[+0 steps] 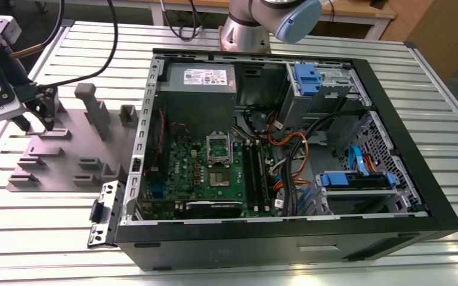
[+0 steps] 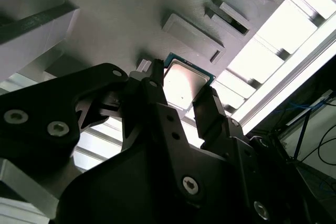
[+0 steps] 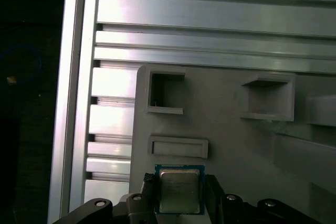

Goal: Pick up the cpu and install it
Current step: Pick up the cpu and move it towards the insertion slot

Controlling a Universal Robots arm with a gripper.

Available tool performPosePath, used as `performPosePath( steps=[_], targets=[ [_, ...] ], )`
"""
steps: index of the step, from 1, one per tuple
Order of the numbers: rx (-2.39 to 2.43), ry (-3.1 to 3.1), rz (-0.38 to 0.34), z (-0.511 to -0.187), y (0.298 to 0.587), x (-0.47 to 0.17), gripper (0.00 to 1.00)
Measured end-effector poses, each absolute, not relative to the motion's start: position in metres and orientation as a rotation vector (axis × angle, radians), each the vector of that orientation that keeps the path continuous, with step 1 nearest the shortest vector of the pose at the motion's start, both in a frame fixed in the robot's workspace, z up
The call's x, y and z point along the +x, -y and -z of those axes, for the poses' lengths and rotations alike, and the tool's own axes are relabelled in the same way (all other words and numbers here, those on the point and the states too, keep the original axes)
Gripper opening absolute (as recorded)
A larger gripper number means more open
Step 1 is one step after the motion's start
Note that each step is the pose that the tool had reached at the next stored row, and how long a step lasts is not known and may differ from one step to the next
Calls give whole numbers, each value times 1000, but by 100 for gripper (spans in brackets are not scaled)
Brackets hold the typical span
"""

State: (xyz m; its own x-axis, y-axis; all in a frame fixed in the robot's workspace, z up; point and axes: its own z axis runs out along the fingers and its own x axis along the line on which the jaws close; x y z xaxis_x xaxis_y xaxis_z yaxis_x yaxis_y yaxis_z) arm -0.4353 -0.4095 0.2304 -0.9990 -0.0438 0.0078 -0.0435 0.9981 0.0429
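gripper pinched snug on the cpu from both sides, low over the gray fixture plate at the exterior view's left. plate n open pc case sit on slotted alu table, wood desk behind

The cpu in the tool over the fixture plate, at the exterior view's left of the computer case.

In the second wrist view the hand covers part of the cpu from you, but you can tell that they touch; in the first wrist view the picture's edge cuts the hand off.
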Motion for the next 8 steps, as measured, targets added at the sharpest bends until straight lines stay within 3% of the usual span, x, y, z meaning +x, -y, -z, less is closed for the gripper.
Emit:
performPosePath(
  steps=[8],
  targets=[
    [68, 3131, 67, -233, 410, -435, 47]
  ],
)
